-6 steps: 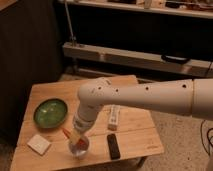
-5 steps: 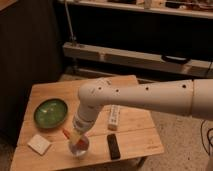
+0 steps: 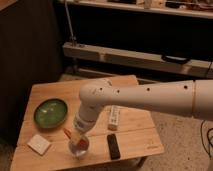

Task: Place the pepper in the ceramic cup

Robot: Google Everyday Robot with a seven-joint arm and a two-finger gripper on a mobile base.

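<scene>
A small pale ceramic cup (image 3: 78,149) stands near the front edge of the wooden table (image 3: 135,135). The red and orange pepper (image 3: 67,133) sits at the cup's mouth, with an orange tip sticking out to the left and a red part (image 3: 84,144) at the cup's rim. My gripper (image 3: 77,138) hangs from the white arm (image 3: 145,97) directly over the cup, down at its opening and against the pepper. The gripper covers most of the pepper and the inside of the cup.
A green bowl (image 3: 50,112) sits at the table's left. A white block (image 3: 39,144) lies at the front left corner. A white remote (image 3: 114,117) and a black remote (image 3: 113,146) lie right of the cup. Dark shelving stands behind the table.
</scene>
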